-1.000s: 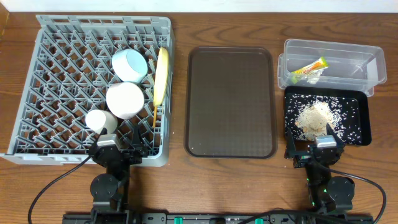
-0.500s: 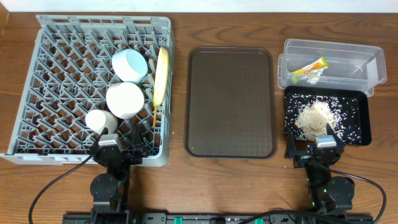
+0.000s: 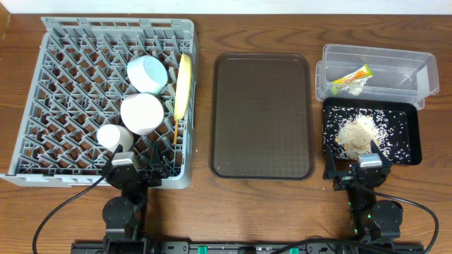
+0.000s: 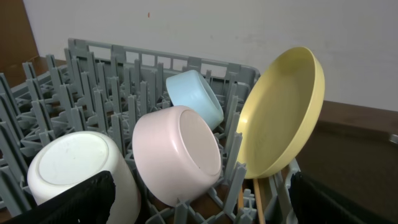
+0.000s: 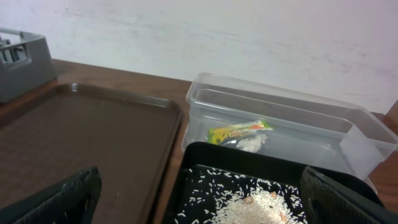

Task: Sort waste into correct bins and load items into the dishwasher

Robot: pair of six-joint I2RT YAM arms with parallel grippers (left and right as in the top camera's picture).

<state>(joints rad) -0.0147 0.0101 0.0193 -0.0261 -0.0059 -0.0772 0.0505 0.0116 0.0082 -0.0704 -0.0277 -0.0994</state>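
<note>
I think it is all done. The blue bowl (image 3: 147,73), pink bowl (image 3: 142,113), white cup (image 3: 114,136), yellow plate (image 3: 184,86) and chopsticks (image 3: 175,130) sit near the grey rack's (image 3: 63,63) right edge. The wrapper (image 3: 351,77) lies in the clear tub (image 3: 417,74) at the tabletop's back right corner, the rice (image 3: 357,132) in the black tray (image 3: 413,141). The left claw (image 3: 135,156) and right claw (image 3: 352,159) are wide and hold nothing

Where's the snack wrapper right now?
In the overhead view the snack wrapper lies inside the clear tub at the far right, just behind the black tray holding the rice scraps.
</note>
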